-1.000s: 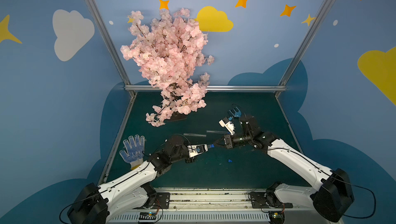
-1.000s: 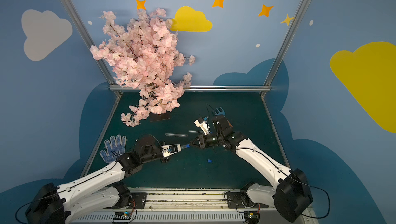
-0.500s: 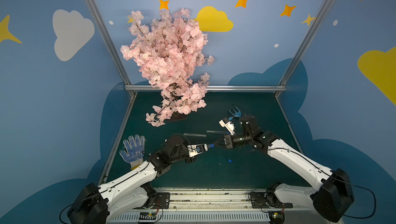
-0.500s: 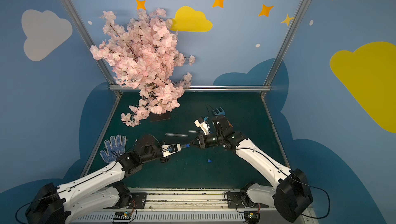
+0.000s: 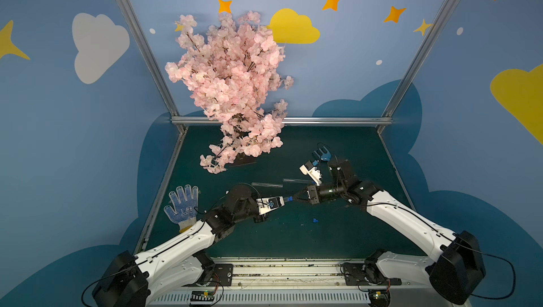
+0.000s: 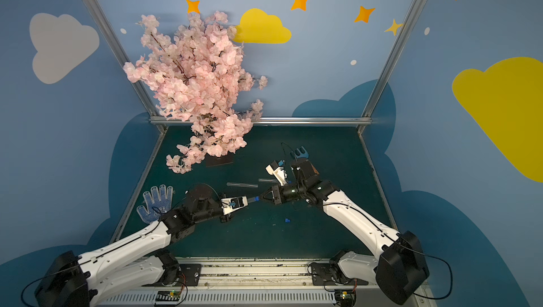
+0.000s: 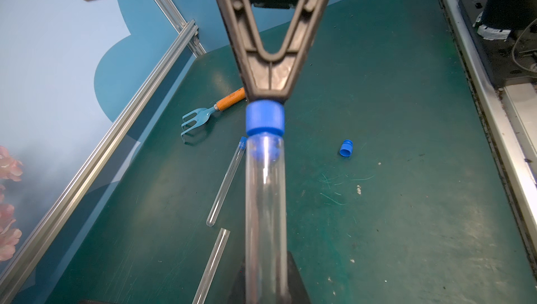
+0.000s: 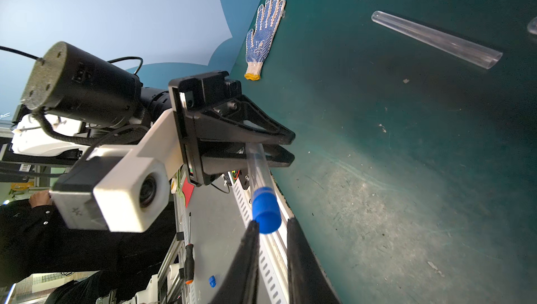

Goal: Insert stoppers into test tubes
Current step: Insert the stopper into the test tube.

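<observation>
Nothing has moved: the left fingers stay clamped on the test tube over the table. In a top view it points to 3 o'clock, where the right fingers pinch its stopper.

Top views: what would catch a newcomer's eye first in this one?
The pink blossom tree towers at the back left of the green table. Over the table's middle, the left hand grips a clear test tube while the right hand holds a blue stopper at the tube's mouth.
</observation>
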`<state>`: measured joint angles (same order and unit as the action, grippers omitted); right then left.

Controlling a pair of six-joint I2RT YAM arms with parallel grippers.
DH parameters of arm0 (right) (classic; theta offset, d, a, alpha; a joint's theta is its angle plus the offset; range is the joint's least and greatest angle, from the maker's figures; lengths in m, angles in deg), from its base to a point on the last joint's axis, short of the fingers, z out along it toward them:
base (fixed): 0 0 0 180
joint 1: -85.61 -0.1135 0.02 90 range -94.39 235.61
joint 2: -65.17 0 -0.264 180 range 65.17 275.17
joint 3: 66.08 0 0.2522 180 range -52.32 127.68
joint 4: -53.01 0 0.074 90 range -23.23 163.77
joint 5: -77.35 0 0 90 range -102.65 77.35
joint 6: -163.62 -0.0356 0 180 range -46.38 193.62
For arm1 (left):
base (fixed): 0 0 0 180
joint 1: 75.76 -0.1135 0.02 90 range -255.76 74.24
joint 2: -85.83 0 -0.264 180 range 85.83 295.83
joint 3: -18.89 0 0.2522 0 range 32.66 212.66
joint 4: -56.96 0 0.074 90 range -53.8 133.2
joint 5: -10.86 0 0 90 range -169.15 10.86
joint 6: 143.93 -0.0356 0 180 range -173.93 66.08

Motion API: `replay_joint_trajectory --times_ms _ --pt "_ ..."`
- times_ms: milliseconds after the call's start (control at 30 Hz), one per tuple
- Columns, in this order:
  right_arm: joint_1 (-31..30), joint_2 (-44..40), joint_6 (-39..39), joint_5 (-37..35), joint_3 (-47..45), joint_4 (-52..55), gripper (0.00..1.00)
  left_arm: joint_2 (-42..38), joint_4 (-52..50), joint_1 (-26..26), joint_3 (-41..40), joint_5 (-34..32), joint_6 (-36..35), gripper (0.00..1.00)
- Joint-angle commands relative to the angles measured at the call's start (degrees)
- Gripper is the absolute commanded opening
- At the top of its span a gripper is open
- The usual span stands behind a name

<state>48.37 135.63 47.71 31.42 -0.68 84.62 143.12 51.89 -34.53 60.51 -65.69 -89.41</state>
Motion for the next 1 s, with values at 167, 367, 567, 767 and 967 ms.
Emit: replay_joint_trajectory --times_ms 167,367,567,767,967 --pt "0.3 -0.8 0.4 -0.3 0.1 0.3 0.18 -0.9 1.1 -0.4 -0.3 1.1 0.8 0.02" --pt "1.4 -2.5 -1.0 0.5 -1.4 -2.3 0.19 -1.1 1.1 -0.5 -0.3 2.0 0.8 0.02" --pt "1.3 -1.8 -0.8 1.7 -1.6 -2.5 0.18 -1.1 0.9 -0.5 -0.3 2.6 1.0 0.02" --pt "1.2 -0.9 -0.5 2.1 -1.0 -2.5 0.18 -1.1 1.1 -0.5 -0.3 3.1 1.1 0.02" --pt "0.5 0.0 -0.3 2.3 -0.7 -2.5 0.18 -0.9 1.1 -0.6 -0.3 3.3 1.1 0.02"
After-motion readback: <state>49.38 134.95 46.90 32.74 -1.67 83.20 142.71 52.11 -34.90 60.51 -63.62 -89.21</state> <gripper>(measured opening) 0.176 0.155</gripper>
